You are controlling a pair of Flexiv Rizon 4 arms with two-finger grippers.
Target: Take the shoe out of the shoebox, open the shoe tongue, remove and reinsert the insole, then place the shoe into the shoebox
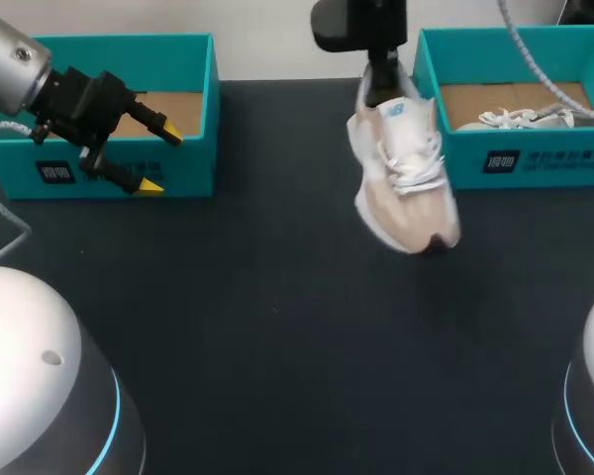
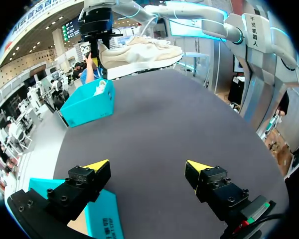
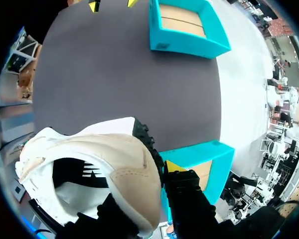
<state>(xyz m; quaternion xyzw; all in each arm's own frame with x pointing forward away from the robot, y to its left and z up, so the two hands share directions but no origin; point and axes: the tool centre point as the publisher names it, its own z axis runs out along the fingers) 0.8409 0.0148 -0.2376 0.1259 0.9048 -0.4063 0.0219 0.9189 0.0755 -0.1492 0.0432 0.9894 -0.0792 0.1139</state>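
A beige and white shoe (image 1: 406,168) hangs toe-down above the dark table, near the back middle. My right gripper (image 1: 381,84) is shut on its heel collar from above. In the right wrist view one yellow-tipped finger (image 3: 175,167) presses the outside of the heel of the shoe (image 3: 104,164), and the other is hidden inside it. The teal shoebox (image 1: 515,163) at the back right holds a second white shoe (image 1: 520,119). My left gripper (image 1: 160,158) stands open and empty in front of the other teal box (image 1: 119,42). From the left wrist, the shoe (image 2: 139,52) shows far ahead of the left gripper (image 2: 147,165).
The teal box at the back left shows only its brown cardboard floor (image 1: 173,104). Dark tabletop (image 1: 277,327) stretches between both boxes and the front edge. A grey cable (image 1: 535,59) runs over the right box.
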